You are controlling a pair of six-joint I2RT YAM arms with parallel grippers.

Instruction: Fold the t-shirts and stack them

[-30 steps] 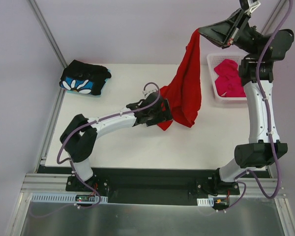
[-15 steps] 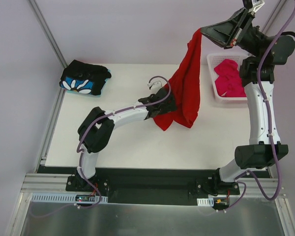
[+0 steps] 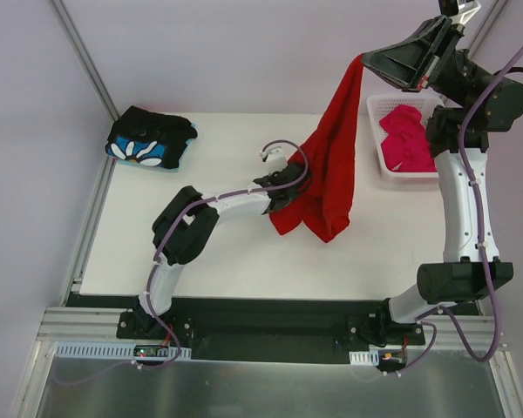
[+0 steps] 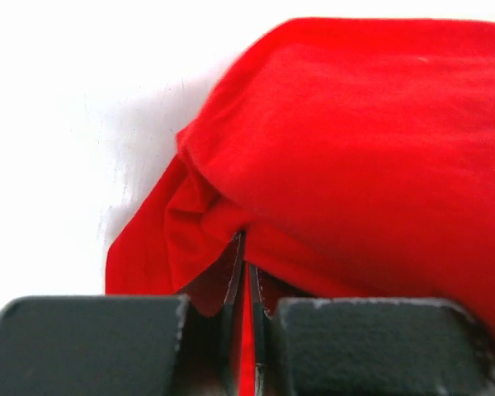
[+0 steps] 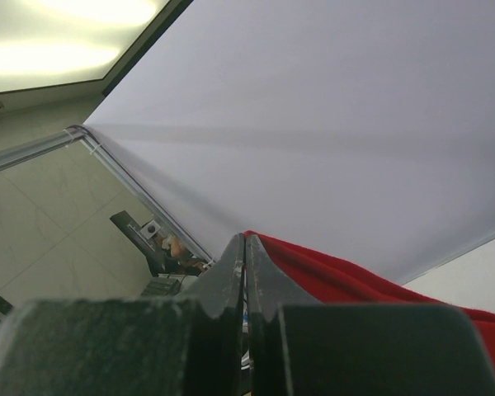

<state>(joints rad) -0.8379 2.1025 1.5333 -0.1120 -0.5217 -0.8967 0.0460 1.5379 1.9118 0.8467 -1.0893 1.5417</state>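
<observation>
While the right arm stands raised high at 1 o'clock, the right gripper [image 3: 363, 59] is pinched tight on the top edge of the red t-shirt [image 3: 331, 157]. The shirt hangs in one long drape down to the table [image 3: 209, 252]. The left arm extends low toward centre. The left gripper [image 4: 246, 247] is clamped on the bunched lower hem. The black flower-print t-shirt [image 3: 150, 139] lies folded at 10 o'clock. The magenta-pink t-shirt [image 3: 407, 139] lies in the basket [image 3: 375, 109] at 2 o'clock.

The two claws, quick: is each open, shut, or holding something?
Left gripper: shut on a lower fold of the red t-shirt.
Right gripper: shut on the red t-shirt's top, holding it aloft.
</observation>
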